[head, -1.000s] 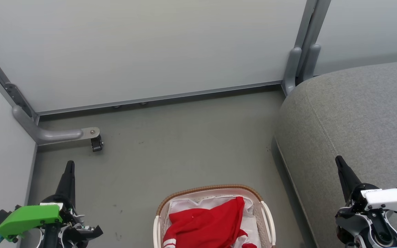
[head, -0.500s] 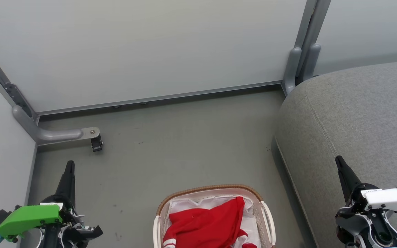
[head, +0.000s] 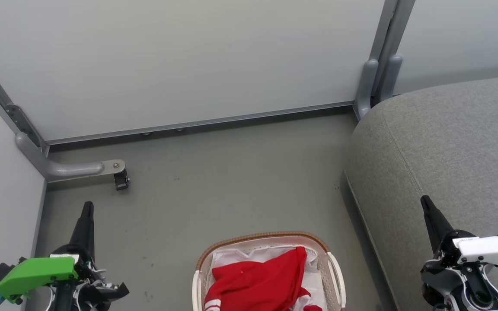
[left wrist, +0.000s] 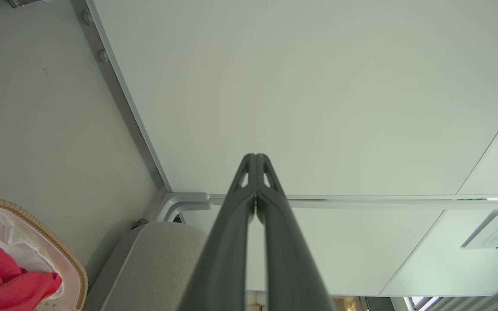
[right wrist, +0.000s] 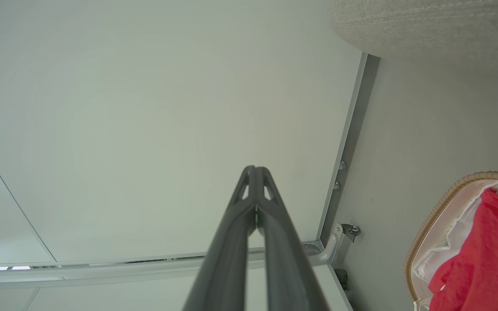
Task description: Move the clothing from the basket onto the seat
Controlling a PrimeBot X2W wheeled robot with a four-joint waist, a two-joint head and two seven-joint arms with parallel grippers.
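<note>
Left gripper (head: 86, 216) and right gripper (head: 430, 214) are both pinched shut and empty, flanking the basket (head: 249, 238). The clothing (head: 257, 276) lies bunched inside it, beside the seat (head: 448, 142). It looks soft, light and floppy; a raised fold on top, clear of the white liner (head: 231, 255), seems the best hold.

You get bright, even, diffuse light; a soft shadow edges the dull grey-green floor (head: 231, 185) beside the large grey fabric seat (head: 448, 142). Your wrist views bow straight lines, and the long dark fingers (left wrist: 227, 263) blur nearest the lens.
</note>
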